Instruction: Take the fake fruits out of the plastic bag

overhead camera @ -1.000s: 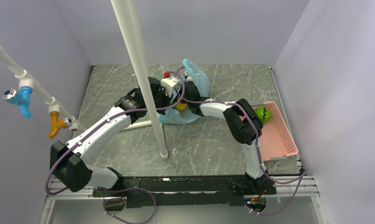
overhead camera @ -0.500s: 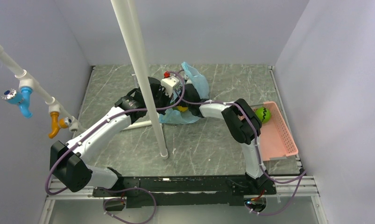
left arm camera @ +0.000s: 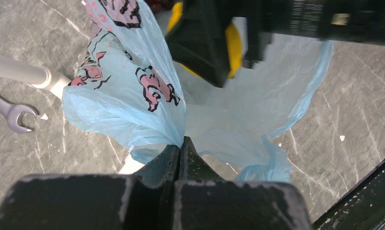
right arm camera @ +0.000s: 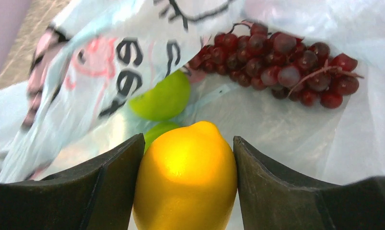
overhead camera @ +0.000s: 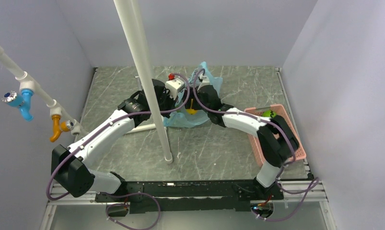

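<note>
The plastic bag (overhead camera: 183, 121) lies mid-table toward the far side, with a white pole (overhead camera: 142, 81) close on its left. Bare marble table (overhead camera: 214, 148) is open on its near side and to the far right. At the right edge sits a pink slotted tray (overhead camera: 298, 154) holding a green fruit (overhead camera: 267, 114), partly hidden behind the right arm.

Only the left wrist view shows the left gripper (left arm camera: 182, 143) with its fingers pressed together, pinching a gathered fold of the bag. It also shows a wrench (left arm camera: 9, 113) on the marble to the bag's left.

Only the right wrist view looks inside the bag. There the right gripper (right arm camera: 185, 143) is clamped on a lemon (right arm camera: 185, 184), both fingers touching its sides. Beyond it a dark red grape bunch (right arm camera: 281, 62) and a green round fruit (right arm camera: 164, 98) lie on the bag's film. From above, the lemon is only a yellow glimpse between the two grippers.
</note>
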`<act>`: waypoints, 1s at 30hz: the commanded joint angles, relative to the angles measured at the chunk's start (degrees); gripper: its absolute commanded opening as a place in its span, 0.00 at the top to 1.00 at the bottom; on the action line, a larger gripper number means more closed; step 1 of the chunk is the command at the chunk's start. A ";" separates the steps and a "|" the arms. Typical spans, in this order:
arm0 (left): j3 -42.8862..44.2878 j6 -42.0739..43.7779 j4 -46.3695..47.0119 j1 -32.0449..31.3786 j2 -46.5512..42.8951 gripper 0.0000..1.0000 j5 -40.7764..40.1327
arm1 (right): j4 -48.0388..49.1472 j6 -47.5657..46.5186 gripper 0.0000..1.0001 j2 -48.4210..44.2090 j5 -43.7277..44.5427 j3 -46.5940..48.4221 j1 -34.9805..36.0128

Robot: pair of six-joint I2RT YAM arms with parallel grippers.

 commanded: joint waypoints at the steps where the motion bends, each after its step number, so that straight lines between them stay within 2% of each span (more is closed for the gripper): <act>1: 1.02 -0.35 1.20 -0.38 -0.56 1.00 0.87 | 3.21 -0.38 1.00 -9.28 -5.58 -6.02 0.11; 6: 0.89 -0.21 1.15 -0.42 -0.33 1.00 0.34 | 2.12 -0.66 1.00 -21.04 -10.47 -12.15 0.01; 10: 0.88 -0.20 1.11 -0.41 -0.20 1.00 -0.29 | -1.20 -0.57 1.00 -30.39 -8.86 -16.12 -0.79; 16: 1.27 -0.25 0.45 -0.46 0.61 1.00 -0.42 | -3.97 2.61 1.00 -45.29 -9.37 -22.45 -7.33; 20: 1.16 -0.20 0.65 -0.51 0.46 1.00 -0.31 | -6.60 4.45 1.00 -51.65 -11.38 -25.32 -13.41; 22: 1.29 -0.26 0.53 -0.51 0.34 1.00 -0.22 | -9.18 5.22 1.00 -53.08 -8.30 -25.86 -15.48; 25: 1.23 -0.23 0.57 -0.59 0.29 1.00 -0.31 | -19.36 11.94 1.00 -54.00 6.17 -26.07 -18.39; 27: 1.28 -0.20 0.53 -0.52 0.37 1.00 -0.18 | -24.48 15.84 1.00 -54.40 12.86 -26.41 -21.58; 30: 1.47 -0.22 0.26 -0.76 0.46 1.00 -0.17 | -26.25 18.70 1.00 -55.70 14.84 -28.74 -26.21</act>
